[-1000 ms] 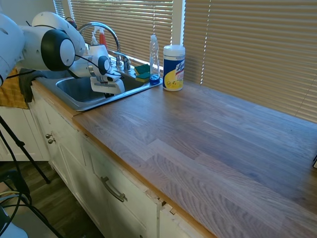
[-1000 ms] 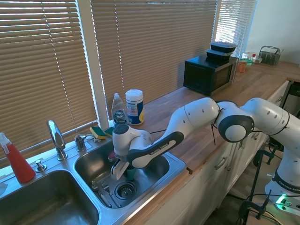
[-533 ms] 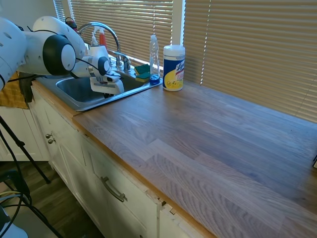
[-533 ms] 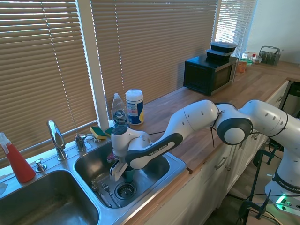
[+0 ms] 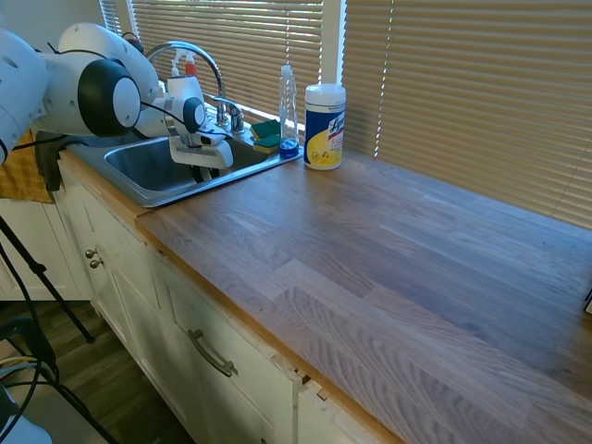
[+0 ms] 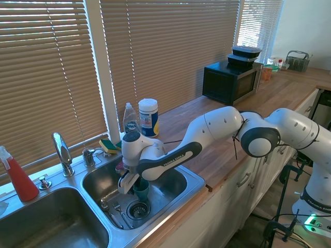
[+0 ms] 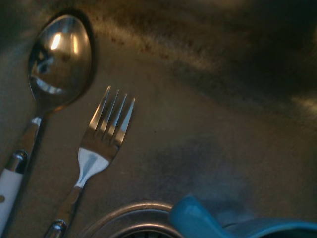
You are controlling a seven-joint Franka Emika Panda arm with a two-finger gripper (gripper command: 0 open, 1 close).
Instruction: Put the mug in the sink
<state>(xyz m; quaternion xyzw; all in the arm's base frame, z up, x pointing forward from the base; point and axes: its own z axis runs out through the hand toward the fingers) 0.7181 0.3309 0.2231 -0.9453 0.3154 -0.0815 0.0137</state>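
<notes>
The mug (image 6: 140, 189) is seen upright on the sink (image 6: 170, 204) floor beside the drain, directly beneath the gripper (image 6: 129, 182). The fingers are spread apart above its rim, with nothing held between them.

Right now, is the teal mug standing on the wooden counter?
No, the teal mug is inside the sink, upright on the basin floor beside the drain.

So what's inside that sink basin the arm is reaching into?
In the sink there's a teal mug standing by the drain, plus a fork and a spoon on the bottom. The arm and claw hide part of the basin.
</notes>
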